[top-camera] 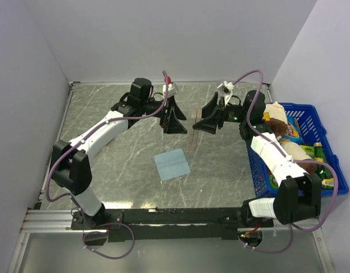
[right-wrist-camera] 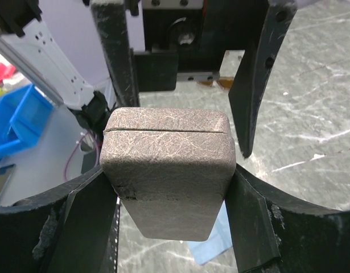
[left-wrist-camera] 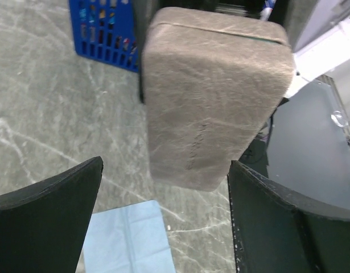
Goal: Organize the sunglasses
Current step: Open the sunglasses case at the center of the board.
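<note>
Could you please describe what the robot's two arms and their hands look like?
Both arms match: the left arm and right arm have white middle shells between bulky black joints. A purple cable loops along each. The left hand and right hand are black, with two broad, curved fingers, scuffed at the edges.

the shut lid of the case (left-wrist-camera: 214, 102) is hiding whether the sunglasses are inside. in the left wrist view the cloth (left-wrist-camera: 126, 239) is running off the bottom edge and the blue basket (left-wrist-camera: 103, 31) is getting cut by the top edge. in the right wrist view the case is covering all but a corner of the cloth. from overhead, i am finding the blue basket's contents too small to name.
</note>
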`<state>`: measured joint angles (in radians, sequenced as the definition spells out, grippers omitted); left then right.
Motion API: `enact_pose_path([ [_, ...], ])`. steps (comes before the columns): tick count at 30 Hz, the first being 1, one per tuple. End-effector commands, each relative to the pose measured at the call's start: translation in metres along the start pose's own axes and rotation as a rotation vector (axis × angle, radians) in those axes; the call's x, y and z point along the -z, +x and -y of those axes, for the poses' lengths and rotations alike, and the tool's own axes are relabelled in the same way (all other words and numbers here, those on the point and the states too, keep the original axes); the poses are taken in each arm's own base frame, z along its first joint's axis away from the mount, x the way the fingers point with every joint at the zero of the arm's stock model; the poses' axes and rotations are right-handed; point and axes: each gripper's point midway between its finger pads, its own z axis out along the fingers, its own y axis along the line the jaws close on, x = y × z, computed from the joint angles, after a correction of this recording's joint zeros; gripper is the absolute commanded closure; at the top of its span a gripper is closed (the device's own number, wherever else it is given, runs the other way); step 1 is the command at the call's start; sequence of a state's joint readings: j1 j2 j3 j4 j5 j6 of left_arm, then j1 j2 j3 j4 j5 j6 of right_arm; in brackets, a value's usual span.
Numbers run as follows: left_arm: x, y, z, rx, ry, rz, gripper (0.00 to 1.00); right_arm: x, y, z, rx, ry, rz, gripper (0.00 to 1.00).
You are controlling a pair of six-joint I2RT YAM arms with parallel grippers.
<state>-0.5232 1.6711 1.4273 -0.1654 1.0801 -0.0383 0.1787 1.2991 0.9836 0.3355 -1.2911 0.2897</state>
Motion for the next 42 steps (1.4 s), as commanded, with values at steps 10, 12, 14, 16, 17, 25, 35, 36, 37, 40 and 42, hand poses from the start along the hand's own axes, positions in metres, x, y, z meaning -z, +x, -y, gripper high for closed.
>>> enact_pose_path([
  [10,-0.016,-0.003,0.033,-0.039,0.152,0.0,0.04,0.001,-0.019,0.0,0.045,0.022,0.058,1.0],
  [12,-0.019,-0.003,0.033,-0.034,0.158,-0.001,0.03,0.002,-0.018,0.0,0.043,0.018,0.055,1.0],
  [14,-0.021,-0.003,0.032,-0.028,0.164,-0.001,0.02,0.001,-0.018,-0.001,0.04,0.012,0.053,1.0],
  [16,-0.022,-0.001,0.031,-0.019,0.168,-0.006,0.02,0.002,-0.017,-0.001,0.039,0.011,0.052,1.0],
  [17,-0.024,-0.002,0.032,-0.019,0.173,-0.006,0.03,0.002,-0.017,-0.001,0.039,0.008,0.052,1.0],
  [25,-0.028,-0.002,0.032,0.008,0.207,-0.006,0.38,0.001,-0.014,-0.001,0.025,-0.003,0.045,1.0],
  [35,-0.022,-0.003,0.051,0.037,0.305,0.009,0.99,0.008,-0.009,0.009,0.034,-0.002,0.029,1.0],
  [36,-0.021,-0.004,0.054,0.034,0.312,0.01,0.99,0.01,-0.008,0.007,0.036,-0.018,0.019,1.0],
  [37,-0.02,-0.002,0.057,0.044,0.321,0.007,0.99,0.012,-0.006,0.01,0.043,-0.023,0.014,1.0],
  [40,-0.016,-0.004,0.065,0.05,0.354,0.009,0.99,0.017,-0.002,0.013,0.047,-0.049,-0.003,1.0],
  [42,-0.013,-0.007,0.072,0.045,0.378,0.012,0.99,0.019,0.003,0.014,0.04,-0.06,-0.012,1.0],
])
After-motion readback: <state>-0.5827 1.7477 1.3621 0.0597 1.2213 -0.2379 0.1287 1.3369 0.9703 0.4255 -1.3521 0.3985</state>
